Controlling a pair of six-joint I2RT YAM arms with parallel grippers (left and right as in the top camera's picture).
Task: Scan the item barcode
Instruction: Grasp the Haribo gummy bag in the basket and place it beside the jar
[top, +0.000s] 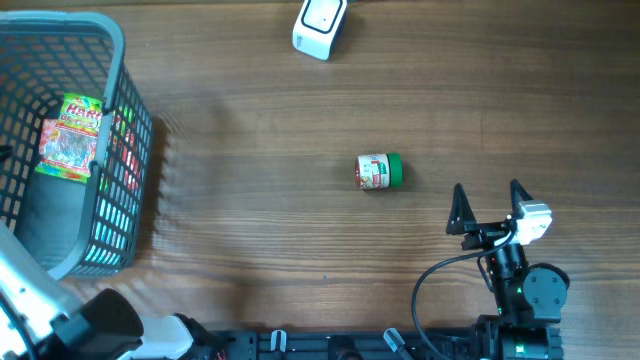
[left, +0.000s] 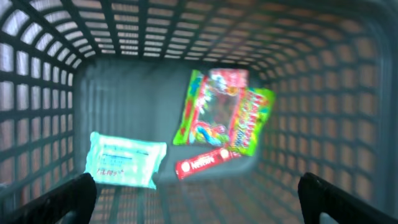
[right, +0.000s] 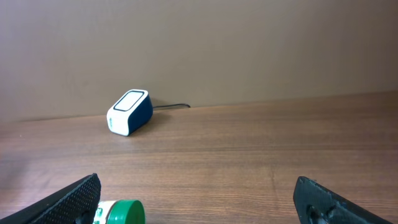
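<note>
Item: a small green-lidded jar with a red-and-white label (top: 379, 171) is laid on its side mid-way across the brown wooden worktop (top: 250, 200), untouched.
Right hand (top: 487, 192): held apart and empty near the jar, not yet lined up for a pickup.
Scanner: the white-and-navy wedge-shaped barcode scanner (top: 320, 26) is set at the far edge, well apart, so the jar must be carried there.
Left hand (left: 196, 183): spread apart and empty over packets in the grey plastic mesh basket (top: 110, 60).

I am seeing the small cylindrical jar (top: 379, 171), with a green screw lid and a red-and-white label, lying on its side near the middle of the brown wooden tabletop (top: 250, 130). Its lid is pointing toward my right. It is resting a little ahead and left of my right pincer (top: 487, 190). The white-and-dark-blue plastic barcode scanner (top: 320, 24) is sitting at the tabletop's far edge, well apart from the jar.
</note>
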